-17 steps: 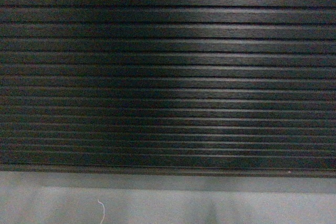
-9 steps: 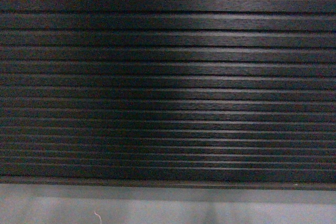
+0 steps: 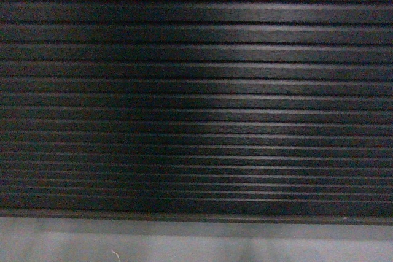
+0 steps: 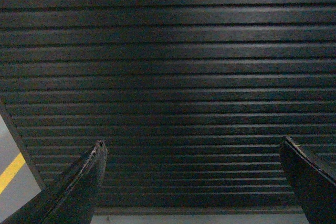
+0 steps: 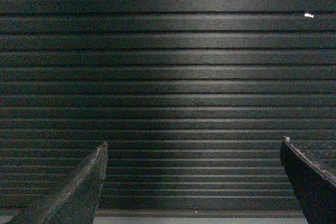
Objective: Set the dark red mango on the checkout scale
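Note:
The checkout's ribbed black front panel [image 3: 196, 90] fills the head view, and it also fills the left wrist view [image 4: 168, 66] and the right wrist view [image 5: 168, 66]. The dark red mango and the scale are out of view. My left gripper [image 4: 193, 142] is open, its two dark fingers wide apart with nothing between them, pointing at the panel. My right gripper [image 5: 194, 142] is open the same way and holds nothing. Neither gripper shows in the head view.
A strip of grey floor [image 3: 196, 243] runs under the panel's bottom edge, with a small white thread [image 3: 114, 254] lying on it. At the left wrist view's lower left, the panel's end meets floor with a yellow line [image 4: 10, 171].
The panel's bottom edge has dropped lower in the head view, so less floor shows; most of the shift came in the first half second.

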Robot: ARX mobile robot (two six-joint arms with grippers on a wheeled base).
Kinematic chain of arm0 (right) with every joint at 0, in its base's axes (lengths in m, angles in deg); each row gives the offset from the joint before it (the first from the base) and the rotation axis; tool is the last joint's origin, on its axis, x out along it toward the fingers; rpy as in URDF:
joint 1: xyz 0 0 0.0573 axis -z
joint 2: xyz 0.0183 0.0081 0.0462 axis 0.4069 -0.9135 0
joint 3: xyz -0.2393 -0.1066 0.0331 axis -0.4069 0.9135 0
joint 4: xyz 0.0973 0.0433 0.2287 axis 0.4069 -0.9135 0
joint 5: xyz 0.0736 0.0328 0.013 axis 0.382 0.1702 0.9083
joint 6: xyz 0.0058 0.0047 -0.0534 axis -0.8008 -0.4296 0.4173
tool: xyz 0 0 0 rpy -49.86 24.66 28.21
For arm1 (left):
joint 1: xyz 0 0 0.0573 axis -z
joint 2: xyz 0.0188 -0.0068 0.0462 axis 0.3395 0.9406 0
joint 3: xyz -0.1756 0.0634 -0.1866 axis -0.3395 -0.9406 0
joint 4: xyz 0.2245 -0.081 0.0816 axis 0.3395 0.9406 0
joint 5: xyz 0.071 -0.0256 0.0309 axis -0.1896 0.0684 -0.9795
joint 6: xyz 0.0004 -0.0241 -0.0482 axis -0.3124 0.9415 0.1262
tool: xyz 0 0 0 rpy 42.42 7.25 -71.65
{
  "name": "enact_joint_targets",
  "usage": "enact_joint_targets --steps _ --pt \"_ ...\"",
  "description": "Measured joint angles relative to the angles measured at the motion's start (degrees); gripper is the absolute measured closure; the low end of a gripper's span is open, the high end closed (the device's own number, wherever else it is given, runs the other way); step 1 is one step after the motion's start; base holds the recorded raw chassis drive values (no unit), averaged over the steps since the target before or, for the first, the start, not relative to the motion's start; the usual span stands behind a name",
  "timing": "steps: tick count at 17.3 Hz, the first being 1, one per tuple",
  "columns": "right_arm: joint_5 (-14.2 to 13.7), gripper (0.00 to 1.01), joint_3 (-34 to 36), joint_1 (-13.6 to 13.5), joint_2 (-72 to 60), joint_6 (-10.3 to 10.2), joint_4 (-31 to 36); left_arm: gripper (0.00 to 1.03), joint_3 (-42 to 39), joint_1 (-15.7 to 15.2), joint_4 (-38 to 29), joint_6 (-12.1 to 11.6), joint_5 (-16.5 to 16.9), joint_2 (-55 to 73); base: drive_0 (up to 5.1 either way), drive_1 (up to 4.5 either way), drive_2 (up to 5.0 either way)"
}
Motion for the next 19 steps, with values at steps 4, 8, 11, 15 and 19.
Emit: enact_joint_targets --steps 4,8,11,15,19 --pt "0.11 0.03 0.00 0.00 0.00 0.00 0.11 0.05 0.00 0.00 -0.22 0.02 -0.13 0.00 0.0 0.00 0.0" --pt "0.04 0.03 0.00 0.00 0.00 0.02 0.11 0.05 0.00 0.00 -0.22 0.00 -0.04 0.00 0.0 0.00 0.0" --pt "-0.02 0.03 0.00 0.00 0.00 0.11 0.22 0.05 0.00 0.00 -0.17 0.00 0.02 0.00 0.0 0.00 0.0" --pt "-0.02 0.03 0.00 0.00 0.00 0.04 0.13 0.05 0.00 0.00 -0.22 -0.02 0.04 0.00 0.0 0.00 0.0" --pt "0.00 0.03 0.00 0.00 0.00 0.02 0.15 0.05 0.00 0.00 -0.22 -0.04 0.00 0.00 0.0 0.00 0.0"
